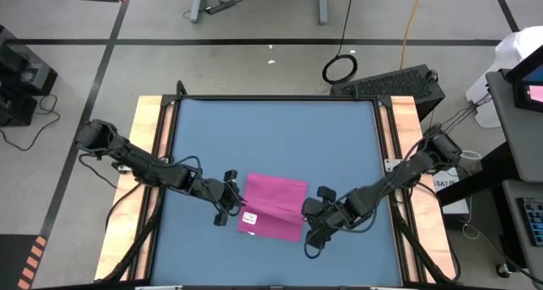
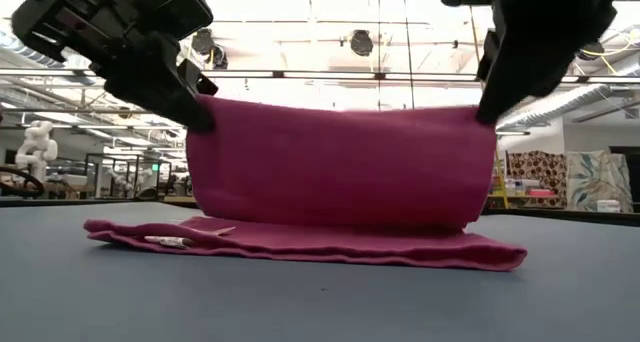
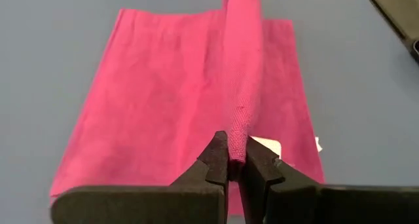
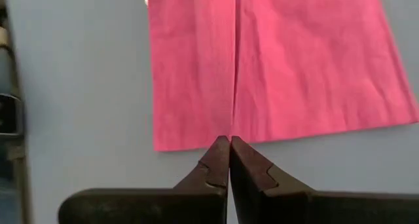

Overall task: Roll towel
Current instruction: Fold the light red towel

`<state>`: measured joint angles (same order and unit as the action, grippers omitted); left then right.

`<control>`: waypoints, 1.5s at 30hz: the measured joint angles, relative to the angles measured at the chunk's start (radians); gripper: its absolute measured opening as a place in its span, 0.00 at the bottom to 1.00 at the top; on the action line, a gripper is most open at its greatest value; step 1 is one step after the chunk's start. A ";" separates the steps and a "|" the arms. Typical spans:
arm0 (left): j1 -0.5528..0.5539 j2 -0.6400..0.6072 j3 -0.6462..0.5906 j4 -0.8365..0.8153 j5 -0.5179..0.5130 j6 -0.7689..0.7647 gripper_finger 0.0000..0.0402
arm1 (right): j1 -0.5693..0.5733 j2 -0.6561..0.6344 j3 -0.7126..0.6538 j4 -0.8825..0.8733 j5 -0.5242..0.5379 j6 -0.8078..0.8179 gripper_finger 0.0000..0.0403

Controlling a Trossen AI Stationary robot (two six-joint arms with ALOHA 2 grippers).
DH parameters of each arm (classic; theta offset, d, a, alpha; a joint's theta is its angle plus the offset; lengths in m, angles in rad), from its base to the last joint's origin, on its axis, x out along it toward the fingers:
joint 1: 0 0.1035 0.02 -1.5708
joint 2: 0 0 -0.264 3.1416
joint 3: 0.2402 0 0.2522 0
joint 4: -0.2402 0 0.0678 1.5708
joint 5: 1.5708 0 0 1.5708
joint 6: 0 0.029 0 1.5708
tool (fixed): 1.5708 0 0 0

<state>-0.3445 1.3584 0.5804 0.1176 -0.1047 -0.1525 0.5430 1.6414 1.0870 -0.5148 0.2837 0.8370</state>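
At lower centre of the high view, left gripper (image 1: pixel 231 197) and right gripper (image 1: pixel 316 212) pinch the towel (image 1: pixel 273 207) edge, lifted; a thin pinch could slip, dropping the fold

Blue table with a pink towel on it.
The table (image 1: pixel 271 137) has a flat blue top bordered by pale wooden strips along its left and right sides. The magenta-pink towel (image 1: pixel 273 207) lies on the near half, about midway between left and right. Its lower layer rests flat on the blue surface, while one edge is raised off it in a curved fold. A small white tag (image 1: pixel 249 217) shows at the towel's near-left corner.
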 joint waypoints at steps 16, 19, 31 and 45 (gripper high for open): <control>-0.072 0.021 0.000 -0.003 -0.003 -0.079 0.05 | 0.008 0.134 -0.001 0.127 -0.051 -0.012 0.00; -0.084 0.042 0.000 0.007 -0.004 -0.089 0.05 | 0.009 0.134 -0.001 0.131 -0.057 -0.015 0.00; -0.088 0.107 0.000 0.001 -0.004 -0.104 0.05 | 0.010 0.134 -0.001 0.179 -0.082 -0.013 0.00; -0.111 0.107 0.000 0.034 0.048 -0.104 0.06 | 0.023 0.134 -0.001 0.197 -0.082 -0.014 0.00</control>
<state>-0.4555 1.4658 0.5804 0.1515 -0.0566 -0.2569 0.5663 1.7756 1.0863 -0.3176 0.2016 0.8227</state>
